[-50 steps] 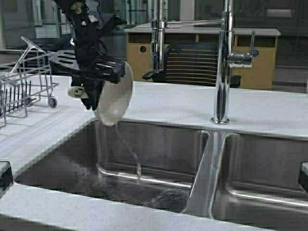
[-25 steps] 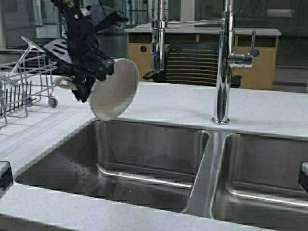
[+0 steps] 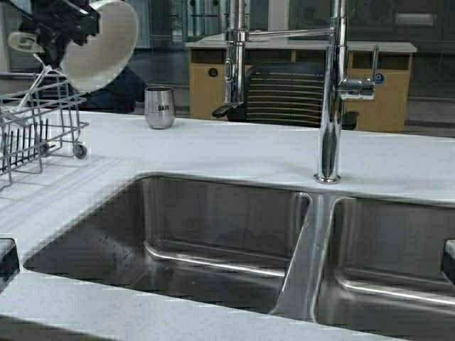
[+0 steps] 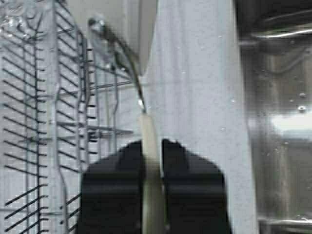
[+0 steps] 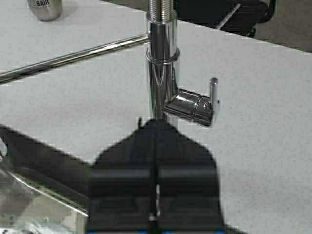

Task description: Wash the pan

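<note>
The left pincer is up high at the far left, above the wire dish rack, and it's clamped on the pan, the cream-white bowl of it tilted so the inside faces forward and down, the short handle poking out to the left past the black fingers; from the left wrist camera the pan's rim runs edge-on straight between the two dark pads, squeezed from both sides, with the rack's wires spread out beneath and the pale surface next to them; down on that white surface a steel tumbler cup stands upright, well apart from the pan and just behind the left basin of the double sink; the tall chrome faucet rises behind the divider between the two basins; over on the other side, the right pincer sits with its two black fingers pressed flat together, nothing between them, hanging right in front of the faucet column with the lever handle just off to one side, and the tumbler is in the far corner of that shot
</note>
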You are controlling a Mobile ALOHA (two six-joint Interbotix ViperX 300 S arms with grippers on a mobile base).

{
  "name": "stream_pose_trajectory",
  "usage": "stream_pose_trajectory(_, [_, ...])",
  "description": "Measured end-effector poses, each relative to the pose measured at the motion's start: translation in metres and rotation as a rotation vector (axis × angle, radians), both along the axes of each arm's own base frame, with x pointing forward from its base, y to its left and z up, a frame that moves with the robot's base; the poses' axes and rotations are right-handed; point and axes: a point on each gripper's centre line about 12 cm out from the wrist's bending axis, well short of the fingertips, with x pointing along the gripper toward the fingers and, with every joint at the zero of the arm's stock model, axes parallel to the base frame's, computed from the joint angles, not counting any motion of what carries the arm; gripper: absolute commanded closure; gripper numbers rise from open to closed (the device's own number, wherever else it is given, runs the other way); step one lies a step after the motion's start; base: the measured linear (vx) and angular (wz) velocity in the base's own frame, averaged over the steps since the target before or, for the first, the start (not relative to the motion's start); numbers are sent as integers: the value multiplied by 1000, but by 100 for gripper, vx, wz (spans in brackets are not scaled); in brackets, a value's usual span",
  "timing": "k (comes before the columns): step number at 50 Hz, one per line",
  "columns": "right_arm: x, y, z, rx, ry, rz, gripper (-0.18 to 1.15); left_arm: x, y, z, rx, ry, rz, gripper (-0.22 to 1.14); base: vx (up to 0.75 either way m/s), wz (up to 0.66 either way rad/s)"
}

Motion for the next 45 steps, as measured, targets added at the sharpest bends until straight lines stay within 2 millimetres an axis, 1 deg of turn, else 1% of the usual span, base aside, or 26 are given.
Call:
stream_pose_trajectory(9, [0,0,1,0,-2,2,91,10,47,21,8,-57,130,89,0,0])
stream_pose_trajectory(14, [0,0,0,1,0,1,91,13,71,29,20,-74,192,89,0,0])
stream_pose_trajectory(17, [0,0,1,0,-2,2,91,14,84,30,31,-73,222,89,0,0])
stream_pose_trajectory(20, [0,0,1,2,-1,1,91,14,99,24,42,-51,256,89,0,0])
stream_pose_trajectory(26, [0,0,1,2,-1,1,91,13,127,0,62,27,324,89,0,0])
stream_pose_trajectory(33, [0,0,0,1,2,1,91,9,150,-30,95,133,362,89,0,2])
stream_pose_trajectory(40, [0,0,0,7,1,-1,91,5,162,-57,108,232,389,89,0,2])
stream_pose_trajectory(45, [0,1,0,9,2,-1,91,5,164,-67,109,261,389,89,0,3])
